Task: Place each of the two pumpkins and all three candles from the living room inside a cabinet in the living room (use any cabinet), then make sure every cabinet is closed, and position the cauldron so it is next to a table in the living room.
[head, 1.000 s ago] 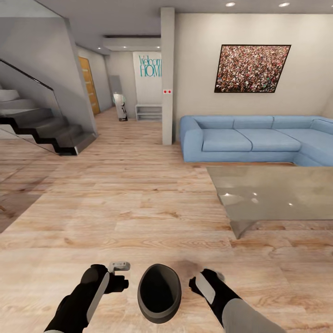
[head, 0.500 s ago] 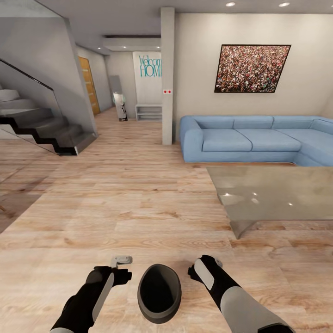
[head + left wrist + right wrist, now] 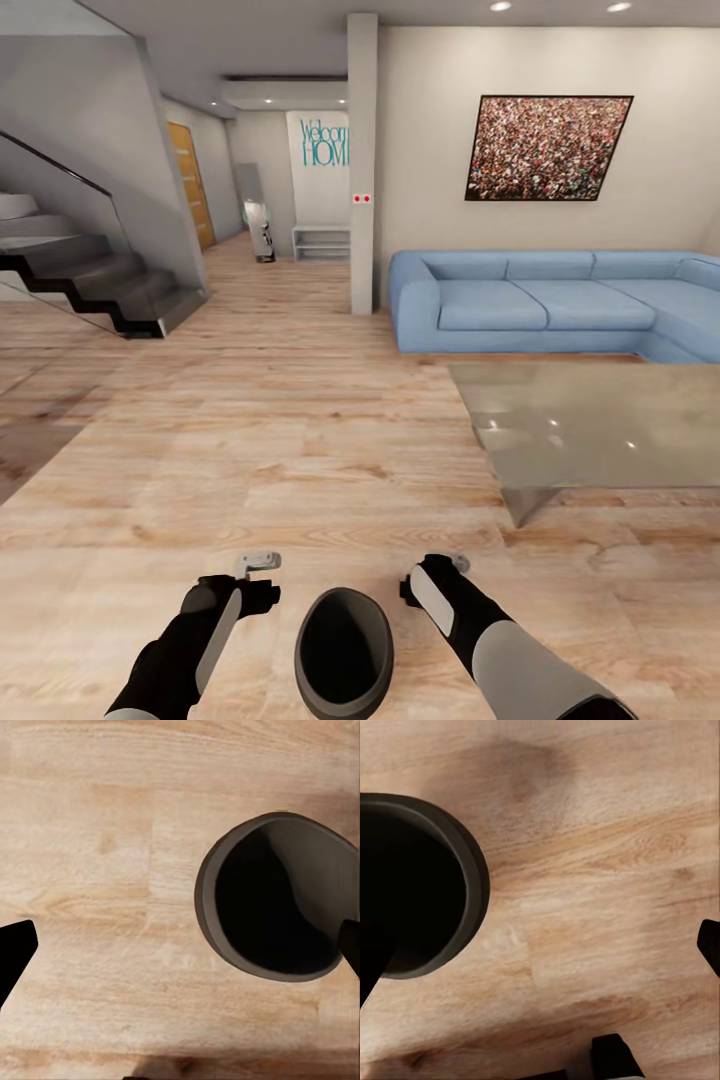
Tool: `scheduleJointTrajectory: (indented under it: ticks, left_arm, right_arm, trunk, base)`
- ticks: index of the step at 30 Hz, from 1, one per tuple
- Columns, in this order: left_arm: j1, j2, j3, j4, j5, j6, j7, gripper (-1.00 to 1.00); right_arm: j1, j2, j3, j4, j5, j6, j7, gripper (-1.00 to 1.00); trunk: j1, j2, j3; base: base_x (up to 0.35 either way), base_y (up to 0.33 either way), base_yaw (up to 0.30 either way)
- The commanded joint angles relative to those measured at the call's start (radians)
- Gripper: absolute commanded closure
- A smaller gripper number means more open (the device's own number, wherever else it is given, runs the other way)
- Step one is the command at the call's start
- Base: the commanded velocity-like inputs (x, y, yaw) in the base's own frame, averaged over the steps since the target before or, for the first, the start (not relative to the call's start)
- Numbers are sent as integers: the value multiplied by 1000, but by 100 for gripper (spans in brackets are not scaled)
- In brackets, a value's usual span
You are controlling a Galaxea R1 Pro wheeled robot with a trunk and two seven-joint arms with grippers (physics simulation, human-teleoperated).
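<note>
Bare wood floor (image 3: 300, 440) separates cauldron (image 3: 344, 655), between 2 spread, empty grippers, from table (image 3: 590, 425).

Black forearms with light-grey panels and sleeves.

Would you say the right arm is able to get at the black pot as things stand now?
Probably yes. The black pot sits on the floor between both arms, the right gripper is just beside its rim, and nothing lies between them.
</note>
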Motion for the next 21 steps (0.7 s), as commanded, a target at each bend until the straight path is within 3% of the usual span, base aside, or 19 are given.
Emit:
scheduleJointTrajectory:
  ticks: [1, 10, 16, 21]
  left_arm:
    - [0, 0, 3, 0, 0, 0, 0, -100]
    - [0, -5, 7, 0, 3, 5, 10, -100]
    - [0, -27, 5, 0, 1, 90, 14, -100]
    - [0, -30, 9, 0, 2, 126, 15, -100]
  right_arm:
    - [0, 0, 1, 0, 0, 0, 4, -100]
    - [0, 0, 3, 0, -2, 30, 18, -100]
    - [0, 0, 5, 0, -1, 50, 140, -100]
    - [0, 0, 5, -5, 0, 52, 211, -100]
  trunk:
    - [0, 0, 0]
    - [0, 0, 0]
    - [0, 0, 0]
    - [19, -35, -16]
  base:
    - [285, 0, 0]
    - [221, 0, 0]
    - [21, 0, 0]
    - [2, 0, 0]
